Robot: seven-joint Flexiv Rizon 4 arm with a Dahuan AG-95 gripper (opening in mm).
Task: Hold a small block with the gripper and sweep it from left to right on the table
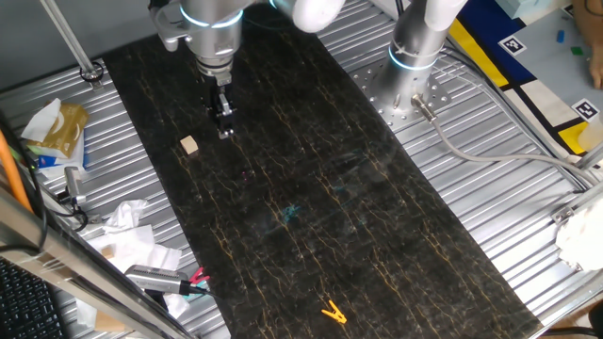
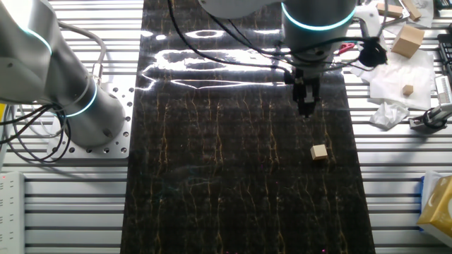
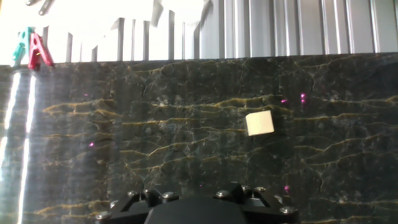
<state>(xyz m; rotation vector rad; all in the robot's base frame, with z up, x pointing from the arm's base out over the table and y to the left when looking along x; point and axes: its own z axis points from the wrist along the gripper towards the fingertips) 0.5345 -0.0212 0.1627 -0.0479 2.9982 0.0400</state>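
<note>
The small block is a pale tan cube lying loose on the black gold-veined table, near its left edge. It also shows in the other fixed view and in the hand view. The gripper hangs off the silver arm with the blue ring, above the table and a short way from the block, not touching it. In the other fixed view the gripper stands above and behind the block. Its black fingers are about half open with nothing between them. The hand view shows only the gripper's base, and the fingertips are hidden.
A yellow clip lies at the table's near end. Crumpled paper and tools sit on the ribbed metal left of the slab. A second arm's base stands on the right. Red and teal clips lie at the slab's edge.
</note>
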